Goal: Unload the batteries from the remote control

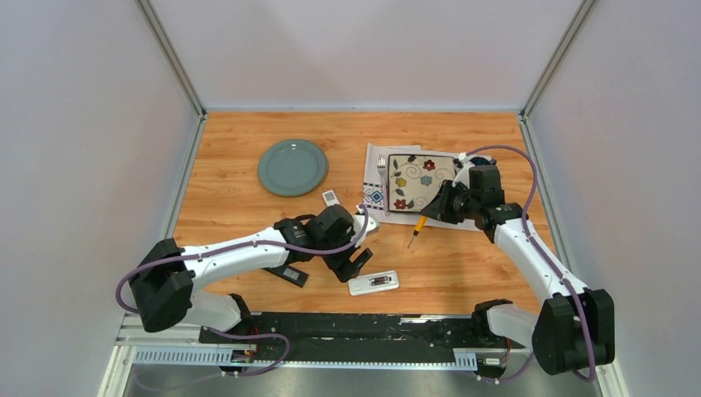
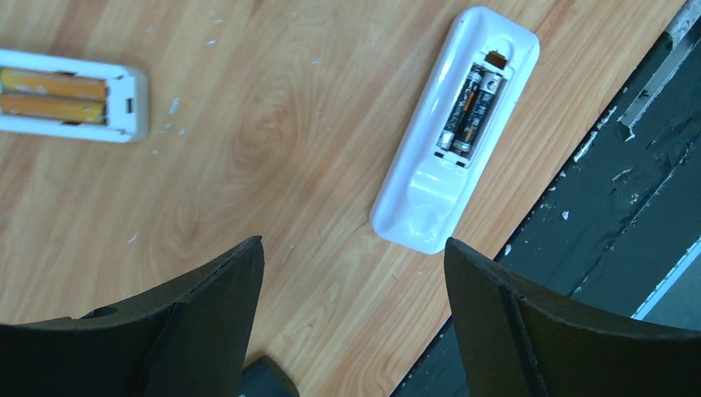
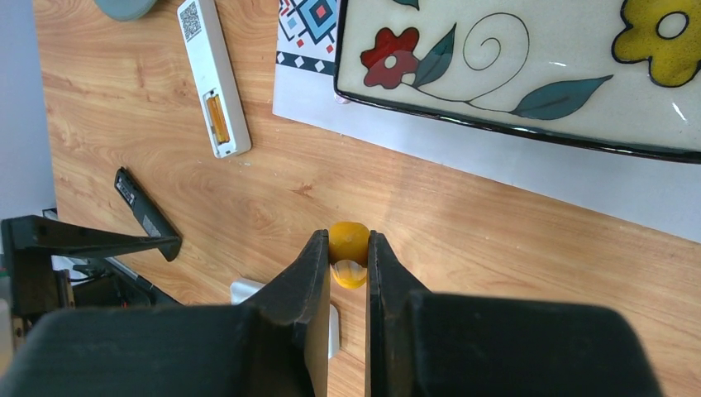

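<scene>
Wood-grain tabletop (image 1: 248, 141), pale walls on three sides, dark rail (image 1: 347, 331) along the near edge.

1. Batteries (image 2: 467, 107): two slim dark cells, side by side, seated in the open compartment of a white remote (image 2: 446, 157). Right of centre in the left wrist view, bottom centre in the top view (image 1: 374, 283). The remote lies back-up with its cover off, presumably so the cells can be reached from above.

2. Gold-orange cells (image 2: 54, 95): a pair, likewise seated, in a second white remote (image 2: 124, 103) at the upper left of the left wrist view.

3. Left gripper (image 2: 354, 248): jaws spread wide and empty, hovering just up-left of the first remote in the top view. Probably poised to steady the casing or pick a cell.

4. Right gripper (image 3: 348, 238): jaws clenched on the handle of an orange-handled screwdriver (image 3: 349, 269). Likely meant as a prying tool.

5. Surroundings: floral plate (image 1: 422, 180) on a patterned mat (image 1: 372, 198), green plate (image 1: 292, 166), black slab (image 1: 289, 275) beside the left arm.

View notes: the top view reduces the compartment to a dark patch, and only the left wrist view resolves two cells. Only the right wrist view confirms the grip on the handle. It also shows a QR-labelled remote (image 3: 213, 78) with a gold cell; that is item 2's remote.
</scene>
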Controlling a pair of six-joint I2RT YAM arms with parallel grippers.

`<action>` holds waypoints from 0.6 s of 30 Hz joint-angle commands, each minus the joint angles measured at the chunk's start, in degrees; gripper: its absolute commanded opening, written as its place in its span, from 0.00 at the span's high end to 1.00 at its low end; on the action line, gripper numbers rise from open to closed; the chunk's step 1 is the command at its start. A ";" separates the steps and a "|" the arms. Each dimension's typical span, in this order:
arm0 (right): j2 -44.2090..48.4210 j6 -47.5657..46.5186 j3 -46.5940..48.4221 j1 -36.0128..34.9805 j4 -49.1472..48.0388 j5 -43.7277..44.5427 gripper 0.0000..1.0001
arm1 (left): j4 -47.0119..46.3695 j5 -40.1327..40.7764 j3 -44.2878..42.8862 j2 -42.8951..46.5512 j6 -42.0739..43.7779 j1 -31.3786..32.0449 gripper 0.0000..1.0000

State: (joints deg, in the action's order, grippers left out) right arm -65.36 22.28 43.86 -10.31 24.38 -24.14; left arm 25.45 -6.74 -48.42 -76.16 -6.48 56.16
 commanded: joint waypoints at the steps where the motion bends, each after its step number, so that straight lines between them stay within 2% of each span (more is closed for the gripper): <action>1: -0.90 0.57 -0.17 0.29 -3.20 -1.43 1.00 | -3.39 -2.22 -1.31 -4.25 0.85 2.81 0.13; 6: -0.82 0.30 -0.61 0.55 -3.11 -1.17 1.00 | -5.23 -5.29 -4.83 -12.06 1.82 6.41 0.13; 11: -0.64 0.04 -1.05 0.29 -3.11 -0.91 1.00 | -8.23 -7.58 -3.70 -15.07 1.65 7.12 0.13; 14: -0.55 -0.05 -1.32 0.29 -3.29 -0.91 1.00 | -6.91 -5.83 -3.43 -15.86 2.17 7.56 0.14; 18: -1.17 0.22 -1.40 0.28 -3.90 -1.00 1.00 | -4.28 0.65 -2.03 -15.60 2.44 9.05 0.16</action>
State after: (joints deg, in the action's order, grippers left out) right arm -66.46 22.44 42.41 -10.28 23.09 -24.56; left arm 20.25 -11.09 -50.81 -92.12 -5.58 63.64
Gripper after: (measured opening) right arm 0.147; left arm 0.856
